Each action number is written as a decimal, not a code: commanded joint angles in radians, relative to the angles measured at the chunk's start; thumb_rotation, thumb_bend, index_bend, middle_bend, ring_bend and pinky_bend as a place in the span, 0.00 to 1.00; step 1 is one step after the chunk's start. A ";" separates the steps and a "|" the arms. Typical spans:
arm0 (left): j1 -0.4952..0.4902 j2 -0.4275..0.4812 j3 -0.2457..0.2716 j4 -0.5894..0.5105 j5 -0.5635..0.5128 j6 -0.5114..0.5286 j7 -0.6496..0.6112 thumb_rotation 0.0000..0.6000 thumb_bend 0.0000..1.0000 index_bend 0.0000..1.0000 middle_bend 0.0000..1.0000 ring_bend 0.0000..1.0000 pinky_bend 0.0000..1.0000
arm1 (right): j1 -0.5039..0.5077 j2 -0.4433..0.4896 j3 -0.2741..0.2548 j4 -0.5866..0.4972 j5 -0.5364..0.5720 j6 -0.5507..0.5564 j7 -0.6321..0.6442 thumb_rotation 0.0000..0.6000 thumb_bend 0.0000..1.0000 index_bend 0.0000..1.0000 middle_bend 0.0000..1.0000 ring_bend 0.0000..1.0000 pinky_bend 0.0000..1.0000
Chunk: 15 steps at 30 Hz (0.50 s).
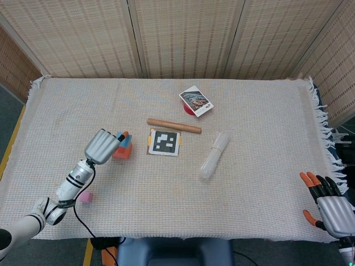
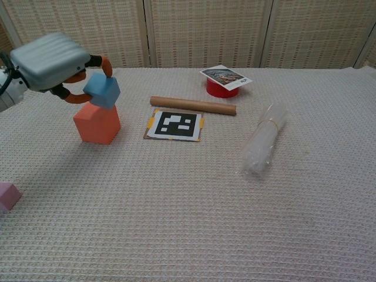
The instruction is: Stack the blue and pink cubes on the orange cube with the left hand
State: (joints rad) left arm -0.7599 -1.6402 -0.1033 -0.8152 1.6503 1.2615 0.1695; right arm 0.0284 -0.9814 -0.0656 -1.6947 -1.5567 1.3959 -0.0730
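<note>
Small matte blue cube (image 2: 102, 91), tilted on one edge, sat over the top of the larger matte orange cube (image 2: 97, 123), pinched by the orange-tipped fingers (image 2: 106, 64) of the left hand (image 2: 48, 60); touching the orange top or just above it, could not be told. Orange cube stood flat on the woven cloth, left of centre, nearer the left edge. Small pale pink cube (image 2: 8, 195) lay flat near the front-left corner, well apart from the other two.

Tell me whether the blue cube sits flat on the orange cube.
Not flat: the blue cube is tilted, pinched by the left hand, touching the orange cube.
</note>
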 commanded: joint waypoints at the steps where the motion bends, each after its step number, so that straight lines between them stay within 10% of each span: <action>1: -0.003 -0.004 0.021 0.030 0.013 0.004 -0.021 1.00 0.28 0.45 1.00 1.00 1.00 | -0.001 -0.001 0.001 -0.001 0.001 0.000 -0.002 1.00 0.22 0.00 0.00 0.00 0.00; 15: 0.004 0.016 0.049 0.061 0.021 0.042 -0.074 1.00 0.28 0.46 1.00 1.00 1.00 | -0.003 -0.003 -0.002 -0.006 -0.005 -0.001 -0.013 1.00 0.22 0.00 0.00 0.00 0.00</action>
State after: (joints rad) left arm -0.7570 -1.6257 -0.0560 -0.7527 1.6725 1.3022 0.0971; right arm 0.0251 -0.9844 -0.0680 -1.7007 -1.5620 1.3952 -0.0855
